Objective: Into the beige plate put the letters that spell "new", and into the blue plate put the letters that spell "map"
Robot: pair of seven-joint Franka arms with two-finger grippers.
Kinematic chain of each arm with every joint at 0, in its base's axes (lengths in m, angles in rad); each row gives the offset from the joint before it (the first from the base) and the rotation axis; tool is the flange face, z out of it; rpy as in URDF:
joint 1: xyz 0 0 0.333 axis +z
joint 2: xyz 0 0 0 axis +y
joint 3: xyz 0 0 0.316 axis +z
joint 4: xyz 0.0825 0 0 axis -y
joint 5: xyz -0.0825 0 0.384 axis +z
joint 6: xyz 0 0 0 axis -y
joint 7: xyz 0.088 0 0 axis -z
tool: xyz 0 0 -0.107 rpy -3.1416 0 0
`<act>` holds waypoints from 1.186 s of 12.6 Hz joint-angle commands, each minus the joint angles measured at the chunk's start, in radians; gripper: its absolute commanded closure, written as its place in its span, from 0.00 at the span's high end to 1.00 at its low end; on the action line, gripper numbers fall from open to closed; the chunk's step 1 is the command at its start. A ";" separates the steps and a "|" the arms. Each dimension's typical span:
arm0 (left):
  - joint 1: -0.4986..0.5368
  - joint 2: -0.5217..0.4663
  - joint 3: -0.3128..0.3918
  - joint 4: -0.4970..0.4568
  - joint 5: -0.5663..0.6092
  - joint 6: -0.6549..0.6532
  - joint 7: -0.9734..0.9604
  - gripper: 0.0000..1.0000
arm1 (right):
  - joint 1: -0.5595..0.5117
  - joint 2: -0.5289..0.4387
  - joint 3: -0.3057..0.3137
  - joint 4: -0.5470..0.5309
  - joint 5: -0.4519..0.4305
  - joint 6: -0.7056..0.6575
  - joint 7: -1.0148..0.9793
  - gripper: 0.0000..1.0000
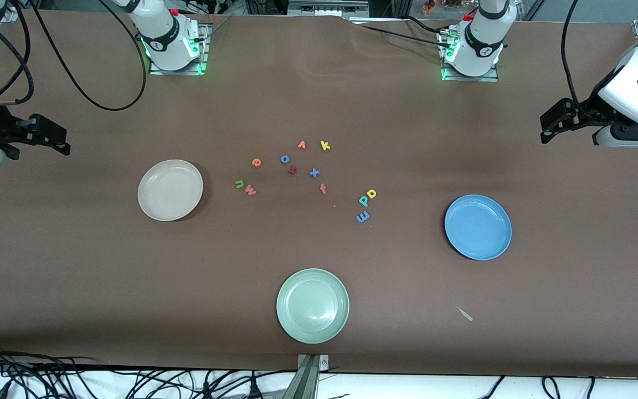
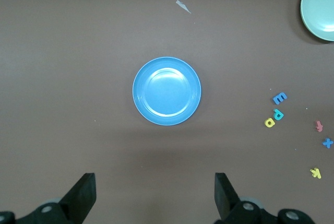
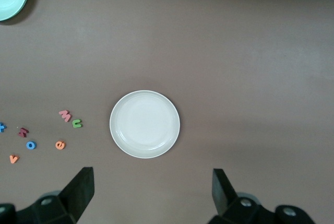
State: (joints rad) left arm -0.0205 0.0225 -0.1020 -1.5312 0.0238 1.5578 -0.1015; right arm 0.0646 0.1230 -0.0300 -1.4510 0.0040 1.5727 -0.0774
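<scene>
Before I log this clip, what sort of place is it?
Probably a robotics lab bench: two arm bases bolted along a brown-covered table, loose cables along the table's edges, and staged props, foam letters plus a beige plate, a blue plate and a green plate.

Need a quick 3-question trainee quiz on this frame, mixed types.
1. True or false: the beige plate already holds a letter.
2. Which plate lies nearest the front camera? A) blue plate B) pale green plate C) beige plate
3. Fill in: the periwinkle m, teal p and yellow a lie on the ____.

Key: 1 false; 2 B; 3 table.
</scene>
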 commanded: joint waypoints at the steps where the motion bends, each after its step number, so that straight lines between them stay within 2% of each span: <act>1: -0.006 0.008 -0.005 0.023 -0.016 -0.050 0.016 1.00 | -0.006 0.006 -0.001 0.011 0.007 -0.013 0.005 1.00; 15: -0.012 0.010 -0.007 0.028 -0.022 -0.094 0.016 1.00 | 0.000 0.004 0.002 0.012 0.004 -0.016 0.004 1.00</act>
State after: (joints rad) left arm -0.0328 0.0227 -0.1088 -1.5300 0.0237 1.4866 -0.1015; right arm 0.0664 0.1257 -0.0289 -1.4513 0.0039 1.5716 -0.0772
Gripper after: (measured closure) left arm 0.000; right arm 0.000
